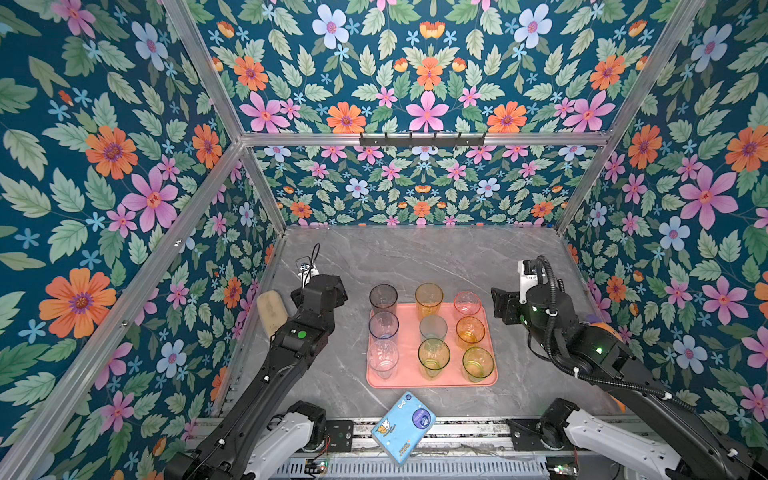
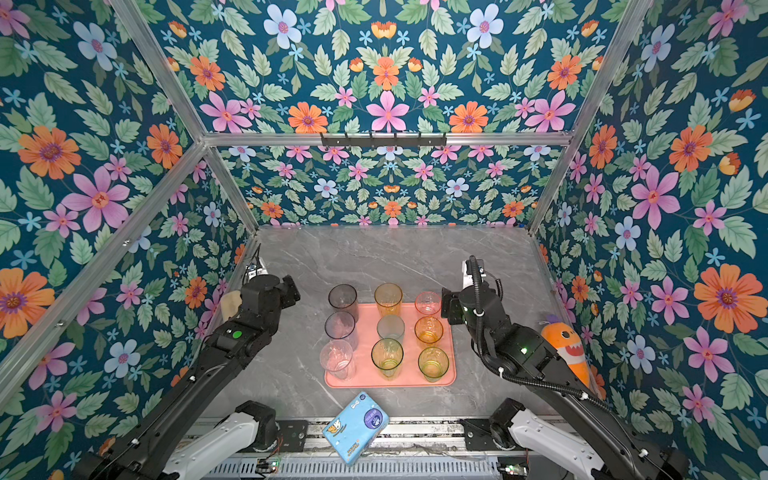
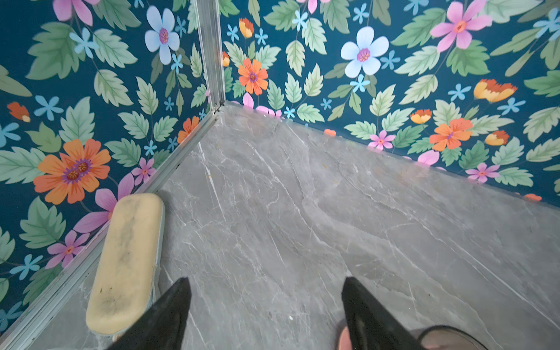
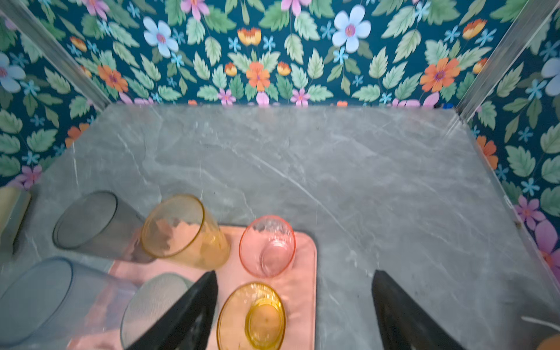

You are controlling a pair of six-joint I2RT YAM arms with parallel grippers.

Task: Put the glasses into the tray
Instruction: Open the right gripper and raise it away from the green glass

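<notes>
- I see all nine glasses (image 1: 432,328) standing upright on the tray (image 1: 432,383), three rows of three.
- My left end effector (image 3: 266,280) is spread wide and empty, off the tray's left side above the counter (image 3: 303,212).
- My right end effector (image 4: 294,272) gapes empty by the tray's far right corner.

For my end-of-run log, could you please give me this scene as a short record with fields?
glasses: nine, upright, three rows of three in the tray
left hand: open, empty, over bare table
right hand: open, empty, at the tray's far right corner
other items: blue packet, yellow sponge, orange shark toy
task state: looks complete
</notes>
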